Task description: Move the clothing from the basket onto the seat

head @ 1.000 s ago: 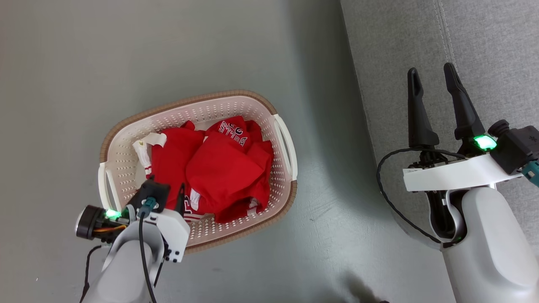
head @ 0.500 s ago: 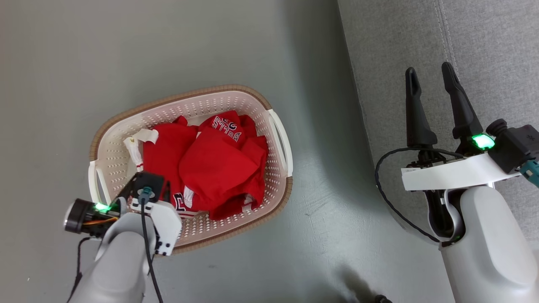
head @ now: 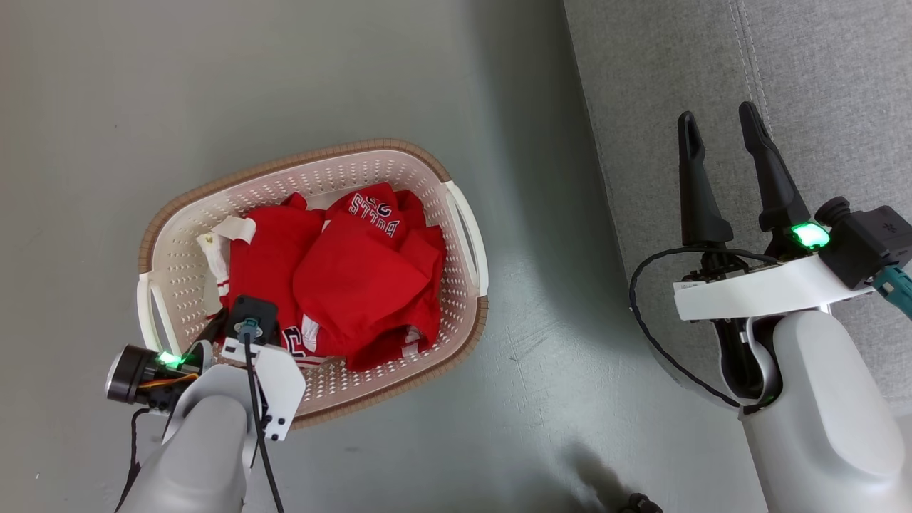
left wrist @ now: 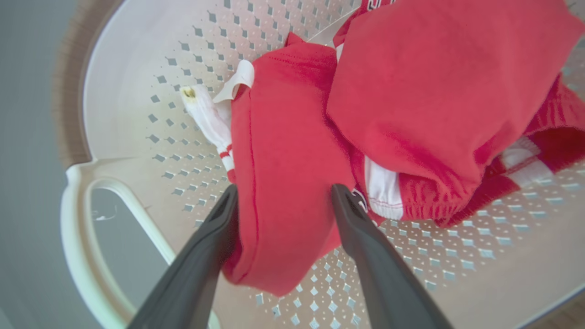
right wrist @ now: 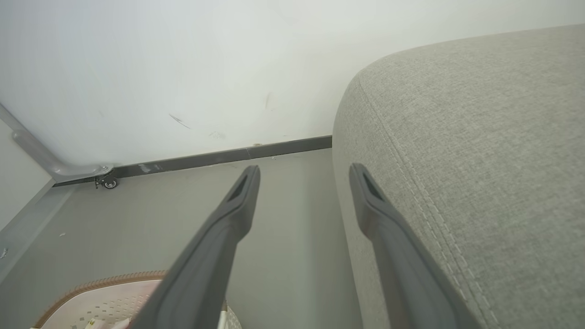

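since a second ago the whole head picture has slid a little left, a turn of my head, and my left tool (left wrist: 283, 192) has come further in over the near left end of the basket (head: 285, 167). its fingers stand wide, straddling a fold of the red clothing (head: 356, 278), nothing gripped. the clothing lies heaped in the basket on the floor (head: 214, 71). to the right, my right tool (head: 716, 117) hangs wide and empty above the left edge of the grey seat (head: 819, 71).

We see a grey-green floor (head: 285, 71) meeting a scuffed white wall (right wrist: 183, 68) along a dark baseboard (right wrist: 219, 157), with a small caster wheel (right wrist: 109, 183) by the wall.
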### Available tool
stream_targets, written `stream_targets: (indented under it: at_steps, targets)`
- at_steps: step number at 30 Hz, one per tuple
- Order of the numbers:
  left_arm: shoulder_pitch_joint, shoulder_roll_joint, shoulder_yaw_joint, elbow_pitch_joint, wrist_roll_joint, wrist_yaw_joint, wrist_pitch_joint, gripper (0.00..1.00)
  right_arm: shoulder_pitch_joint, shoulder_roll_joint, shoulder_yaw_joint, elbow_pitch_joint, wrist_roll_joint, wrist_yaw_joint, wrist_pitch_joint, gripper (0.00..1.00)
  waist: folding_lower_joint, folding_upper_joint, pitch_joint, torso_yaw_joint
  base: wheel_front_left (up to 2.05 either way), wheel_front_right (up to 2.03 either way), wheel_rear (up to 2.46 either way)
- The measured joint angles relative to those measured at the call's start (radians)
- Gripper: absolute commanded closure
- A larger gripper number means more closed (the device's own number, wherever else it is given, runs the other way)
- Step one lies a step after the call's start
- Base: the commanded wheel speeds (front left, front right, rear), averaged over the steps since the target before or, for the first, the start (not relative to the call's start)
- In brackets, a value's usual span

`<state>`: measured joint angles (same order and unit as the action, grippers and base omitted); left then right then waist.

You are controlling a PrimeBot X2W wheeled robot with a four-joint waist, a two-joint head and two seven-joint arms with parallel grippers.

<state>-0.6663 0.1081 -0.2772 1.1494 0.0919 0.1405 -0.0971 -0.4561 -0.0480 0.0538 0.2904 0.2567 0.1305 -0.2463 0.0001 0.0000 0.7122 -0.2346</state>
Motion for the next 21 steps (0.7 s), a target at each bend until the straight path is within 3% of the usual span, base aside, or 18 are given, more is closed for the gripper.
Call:
stream_targets:
  at_steps: [1, 2, 3, 4, 5, 7, 9, 21]
  targets:
    - [0.0, 0.001, -0.001, 0.007, 0.0, 0.0, 0.0, 0.0, 0.0, 0.0, 0.001, 0.0, 0.0, 0.0, 0.0, 0.0, 0.0, 0.0, 0.0, -0.001, 0.0, 0.0, 0.0]
    - [0.0, 0.004, -0.003, 0.016, 0.0, -0.001, 0.006, 0.21, 0.0, 0.0, 0.002, 0.002, 0.0, 0.0, 0.0, 0.0, -0.0001, 0.0, 0.0, -0.001, 0.0, 0.0, 0.0]
    - [-0.001, 0.005, -0.005, 0.021, 0.0, -0.001, 0.01, 0.35, 0.0, 0.0, 0.002, 0.003, 0.0, 0.0, 0.0, 0.0, 0.0, 0.0, -0.001, -0.002, 0.0, 0.0, 0.0]
    - [-0.001, 0.005, -0.006, 0.026, 0.0, -0.001, 0.01, 0.35, 0.0, 0.0, 0.003, 0.004, 0.0, 0.0, 0.0, 0.0, 0.0, 0.0, -0.002, -0.002, 0.0, 0.0, 0.0]
    - [-0.002, 0.003, -0.007, 0.031, 0.0, -0.001, 0.015, 0.56, 0.0, 0.0, 0.005, 0.005, 0.0, 0.0, 0.0, 0.0, 0.0, 0.0, -0.003, -0.002, 0.0, 0.0, 0.0]
    - [-0.006, 0.0, -0.009, 0.039, 0.0, -0.001, 0.018, 0.72, 0.0, 0.0, 0.007, 0.006, 0.0, 0.0, 0.0, 0.0, 0.0, 0.0, -0.005, -0.003, 0.0, 0.0, 0.0]
    - [-0.015, -0.004, -0.011, 0.042, 0.001, -0.001, 0.018, 1.0, 0.0, 0.0, 0.007, 0.007, 0.0, 0.0, 0.0, 0.0, 0.0, 0.0, -0.008, -0.002, 0.0, 0.0, 0.0]
    - [-0.022, -0.024, -0.017, 0.032, -0.002, -0.01, -0.041, 1.0, 0.0, 0.0, 0.007, 0.025, 0.0, 0.0, 0.0, 0.0, 0.0, 0.0, -0.034, 0.006, 0.0, 0.0, 0.0]
